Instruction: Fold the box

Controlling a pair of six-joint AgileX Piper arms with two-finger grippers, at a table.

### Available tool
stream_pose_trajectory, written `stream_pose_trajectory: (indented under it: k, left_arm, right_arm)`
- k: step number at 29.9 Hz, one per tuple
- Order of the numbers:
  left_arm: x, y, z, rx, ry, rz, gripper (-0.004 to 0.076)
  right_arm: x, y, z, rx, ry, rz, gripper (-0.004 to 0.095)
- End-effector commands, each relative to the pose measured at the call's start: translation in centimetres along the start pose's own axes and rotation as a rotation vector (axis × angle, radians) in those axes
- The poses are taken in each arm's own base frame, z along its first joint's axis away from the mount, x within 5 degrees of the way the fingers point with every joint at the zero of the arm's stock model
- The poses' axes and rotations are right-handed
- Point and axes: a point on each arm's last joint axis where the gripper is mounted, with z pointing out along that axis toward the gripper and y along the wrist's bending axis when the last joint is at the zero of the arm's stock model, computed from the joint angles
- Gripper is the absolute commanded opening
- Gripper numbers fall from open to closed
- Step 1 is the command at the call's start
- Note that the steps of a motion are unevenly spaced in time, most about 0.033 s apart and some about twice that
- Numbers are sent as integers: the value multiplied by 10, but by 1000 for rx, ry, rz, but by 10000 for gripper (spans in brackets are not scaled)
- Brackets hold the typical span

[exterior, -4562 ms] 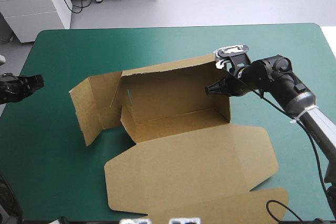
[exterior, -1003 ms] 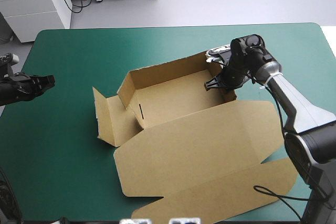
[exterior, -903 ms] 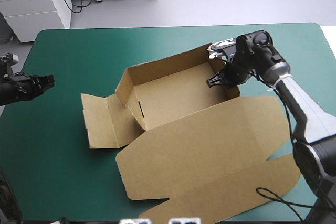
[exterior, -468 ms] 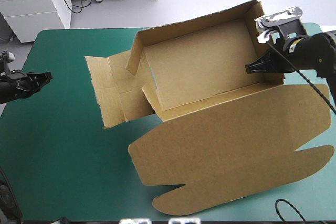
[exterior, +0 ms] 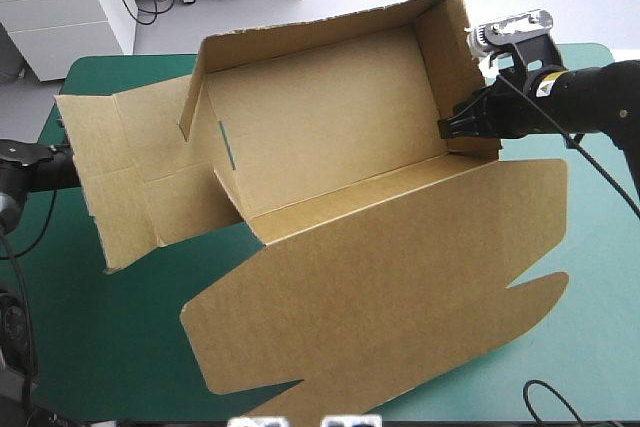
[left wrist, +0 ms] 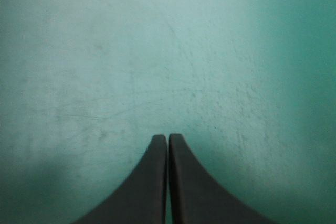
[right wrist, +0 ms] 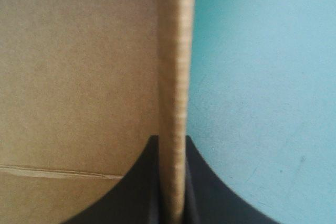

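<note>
Fingers: right gripper (exterior: 447,127) clamped on the box (exterior: 320,132) wall, left gripper (left wrist: 168,139) together. Expect light, stiff board; grasp wall edges.

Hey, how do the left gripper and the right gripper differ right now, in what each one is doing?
The right gripper is shut on the box's end wall, with the board's edge between its fingers; the left gripper is shut on nothing. The right gripper holds the box lifted; the left gripper faces only bare teal-green cover, by the table's left edge. Both have black fingers that all but meet.
</note>
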Motion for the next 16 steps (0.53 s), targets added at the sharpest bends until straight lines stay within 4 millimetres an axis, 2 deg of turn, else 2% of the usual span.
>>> stream_pose_trajectory:
  k: [1, 9, 16]
  left_arm:
    - [-7, -28, 0, 106, -25, 20, -8]
    - [-10, -49, -6, 276, 12, 27, -8]
    - [-18, -73, -24, 427, -37, 32, -8]
  right_arm:
    - [-12, 3, -3, -42, -103, 14, -17]
    - [-19, -9, 40, -48, -68, 52, -17]
    - [-19, -22, 85, -38, -4, 73, -17]
